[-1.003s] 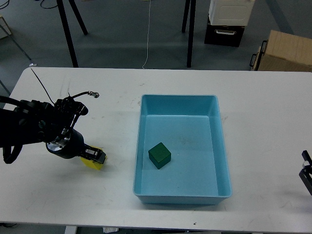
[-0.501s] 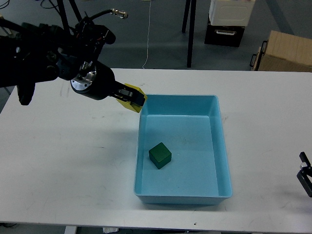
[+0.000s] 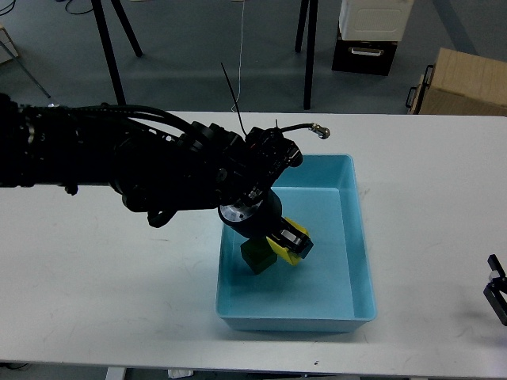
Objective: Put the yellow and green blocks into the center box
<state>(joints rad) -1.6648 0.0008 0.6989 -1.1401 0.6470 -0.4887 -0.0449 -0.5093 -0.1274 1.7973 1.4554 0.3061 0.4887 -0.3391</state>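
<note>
Left end effector clamping yellow block, green block slightly hidden, right end effector cropped, state unclear

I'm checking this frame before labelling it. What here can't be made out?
- Green block, head view: top edge hidden behind the left end effector.
- Yellow block: whether it touches the box floor is unclear; the fingers cover it.
- Right end effector: cut off by the right edge, state unreadable.
</note>
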